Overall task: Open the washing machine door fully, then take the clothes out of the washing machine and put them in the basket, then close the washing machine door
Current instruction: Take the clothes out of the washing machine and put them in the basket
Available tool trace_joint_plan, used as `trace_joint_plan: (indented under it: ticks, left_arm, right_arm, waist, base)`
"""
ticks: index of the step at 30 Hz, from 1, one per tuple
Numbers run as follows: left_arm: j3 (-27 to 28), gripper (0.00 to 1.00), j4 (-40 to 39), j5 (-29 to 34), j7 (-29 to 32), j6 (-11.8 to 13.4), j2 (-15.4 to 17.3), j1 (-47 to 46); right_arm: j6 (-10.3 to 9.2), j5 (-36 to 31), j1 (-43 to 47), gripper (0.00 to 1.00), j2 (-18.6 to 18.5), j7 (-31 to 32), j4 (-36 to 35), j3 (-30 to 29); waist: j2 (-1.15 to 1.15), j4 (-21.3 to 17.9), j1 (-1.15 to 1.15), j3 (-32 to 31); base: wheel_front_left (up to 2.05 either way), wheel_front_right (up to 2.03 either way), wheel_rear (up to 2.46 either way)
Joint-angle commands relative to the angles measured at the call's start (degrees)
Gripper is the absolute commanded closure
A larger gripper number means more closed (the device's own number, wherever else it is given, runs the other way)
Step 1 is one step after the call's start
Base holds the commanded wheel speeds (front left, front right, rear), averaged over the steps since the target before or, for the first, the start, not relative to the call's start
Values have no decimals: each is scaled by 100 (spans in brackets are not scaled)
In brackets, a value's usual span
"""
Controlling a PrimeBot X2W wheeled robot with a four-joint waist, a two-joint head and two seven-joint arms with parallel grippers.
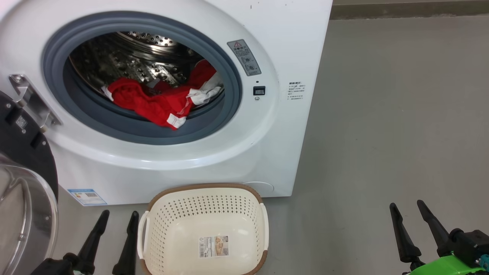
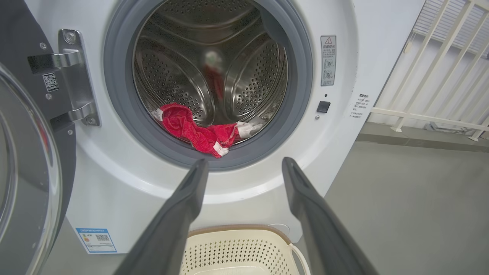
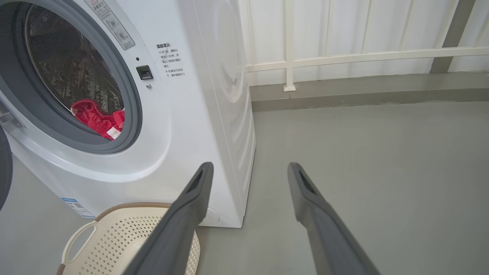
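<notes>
The white washing machine [image 1: 290, 46] stands in front of me with its round opening uncovered. Its door [image 1: 23, 183] is swung out to the left, black rim and glass bowl facing me. Red clothes [image 1: 153, 101] with white trim lie at the drum's front lip, one corner hanging over the grey seal; they also show as clothes [image 2: 195, 131] and clothes [image 3: 97, 120]. The cream basket [image 1: 206, 225] sits on the floor just below the opening, holding nothing but a barcode sticker. My left gripper [image 1: 118, 215] is open left of the basket. My right gripper [image 1: 408, 206] is open at the lower right.
Grey floor [image 1: 401, 114] spreads to the right of the machine. A white railing [image 3: 344, 57] and a low kerb run behind it. The open door's metal hinge [image 2: 74, 76] juts out at the opening's left.
</notes>
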Motion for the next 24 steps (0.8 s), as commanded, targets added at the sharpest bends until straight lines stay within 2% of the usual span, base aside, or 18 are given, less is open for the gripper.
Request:
trace_joint_plan:
  ticks: [1,12,17,24]
  left_arm:
    - [215,0,-101,35,-28,9,87,-237]
    - [99,0,384,229,-28,9,12,-538]
    - [136,0,935,532,-28,9,-68,-1408]
    - [-143,0,1866,665,-28,9,114,-2899]
  right_arm:
    - [43,-19,-199,0,-94,-77,-140,117]
    - [43,-20,-401,0,-26,-77,-153,192]
    - [43,-66,-591,0,51,-77,-165,274]
    - [43,-115,-916,0,189,-77,-230,265]
  waist:
    - [0,6,0,14]
    - [0,-131,0,274]
    - [0,-261,0,706]
    - [0,-547,0,1452]
  base:
    - [0,0,0]
    - [0,0,0]
    - [0,0,0]
    - [0,0,0]
